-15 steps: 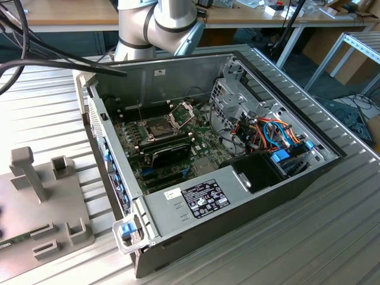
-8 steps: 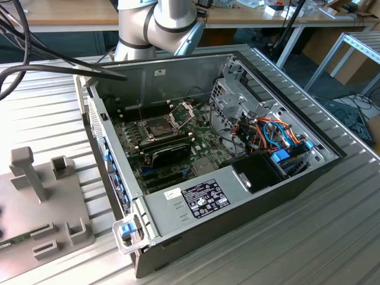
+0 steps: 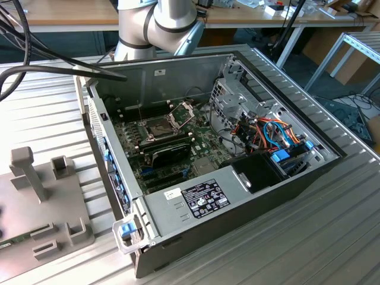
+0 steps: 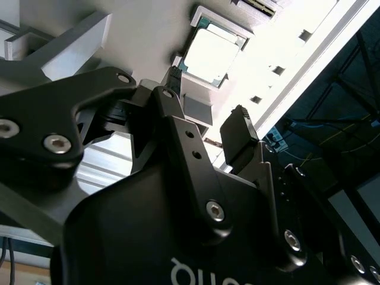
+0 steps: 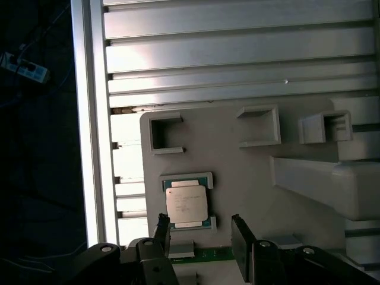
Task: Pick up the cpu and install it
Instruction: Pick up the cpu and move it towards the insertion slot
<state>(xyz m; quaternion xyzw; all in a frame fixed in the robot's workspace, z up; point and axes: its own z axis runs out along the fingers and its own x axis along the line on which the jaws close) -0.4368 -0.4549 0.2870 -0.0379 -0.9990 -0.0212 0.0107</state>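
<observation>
At the far side of the scene the arm (image 3: pixel 159 24) shows stout silver-grey segments: one tube stands upright, with a rounded joint housing beside it toward the exterior view's right. In both wrist views the black end effector (image 5: pixel 200 236) (image 4: pixel 205 110) points down, its two dark fingers (image 5: pixel 240 237) parted with a clear gap between them.

The exterior view stands high and far back, looking obliquely down on the open computer case (image 3: pixel 160 83) and the grey fixture plate (image 3: pixel 59 205) at the table's (image 3: pixel 332 237) edge. The first wrist view looks straight down on this plate (image 5: pixel 237 178) from near. The second wrist view looks slantwise past the gripper (image 4: pixel 205 98), very close. Both wrist views share the cpu (image 5: pixel 186 202) (image 4: pixel 211 53).
</observation>
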